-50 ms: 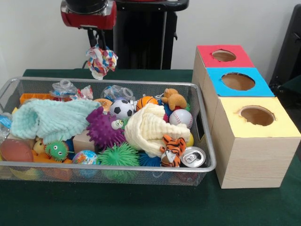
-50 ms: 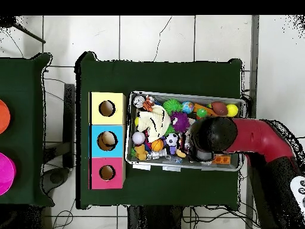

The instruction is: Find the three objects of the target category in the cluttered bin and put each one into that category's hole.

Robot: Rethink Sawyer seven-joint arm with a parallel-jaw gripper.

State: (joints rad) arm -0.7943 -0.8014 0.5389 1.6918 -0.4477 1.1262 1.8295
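My gripper [image 1: 98, 46] hangs above the back left of the wire bin [image 1: 207, 141], shut on a colourful crinkled packet [image 1: 101, 61] that dangles clear of the pile. The bin holds a soccer ball [image 1: 122, 108], a small basketball [image 1: 146, 101], a baseball [image 1: 180, 117], a purple spiky ball [image 1: 102, 129], a tiger toy [image 1: 171, 149], a drink can [image 1: 193, 157] and crushed clear plastic bottles. In the overhead view the arm's head [image 2: 211, 136] covers the gripper and the packet.
Three wooden boxes stand in a row beside the bin, each with a round hole: red [image 1: 224, 55], blue [image 1: 238, 81], yellow [image 1: 257, 115]. A mint cloth [image 1: 51, 118] and a cream cloth [image 1: 148, 128] cover part of the pile.
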